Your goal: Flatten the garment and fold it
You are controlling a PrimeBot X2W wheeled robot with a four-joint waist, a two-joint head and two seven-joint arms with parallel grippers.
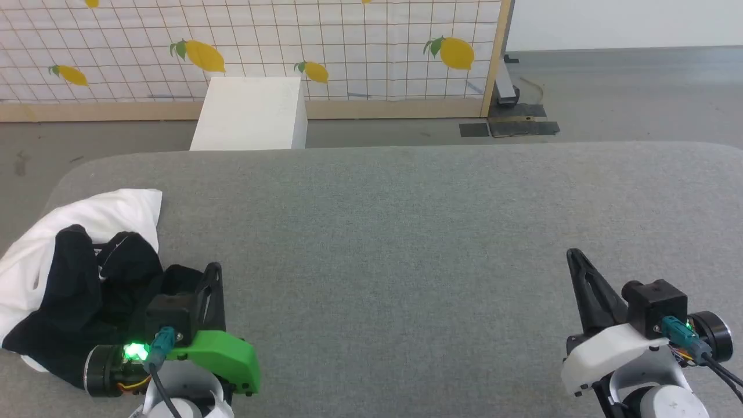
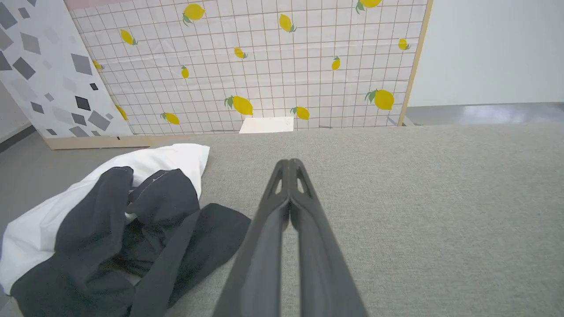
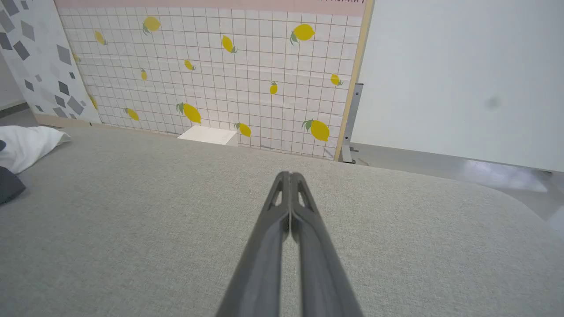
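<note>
Two claws sit in front of you over a grey fabric-covered table (image 1: 377,220). Both have their fingers pressed together with nothing between them.

Start at the far left. The T-shirt (image 1: 75,261) lies crumpled in a heap just to the left of the left claw (image 1: 214,269), at the table's left end. It is a mound of white cloth on the far side with black folds heaped over the near side. In the left wrist view, the nearest black fold reaches right up to the left side of that claw's fingers (image 2: 264,246). You cannot tell whether cloth and finger actually touch. The white part runs on ahead of the fingertips and to their left.

The left claw points away from you along the table, its two dark fingers meeting along their length and the tips well above the grey surface.

Ahead of that claw and slightly to its right, past the table's far edge, a white box (image 1: 249,113) stands on the floor (image 1: 638,93) against a lemon-print panel (image 1: 348,46). A speckled panel (image 2: 39,75) leans to the left of the lemon one.

The right claw (image 1: 574,255) is well apart from the left one, toward the table's right end, and it points the same way. The T-shirt lies well away to its left. In the right wrist view, a white corner and a scrap of dark cloth show at the left border. To this claw's right the table rounds off into a corner, with grey floor and a pale wall beyond.
</note>
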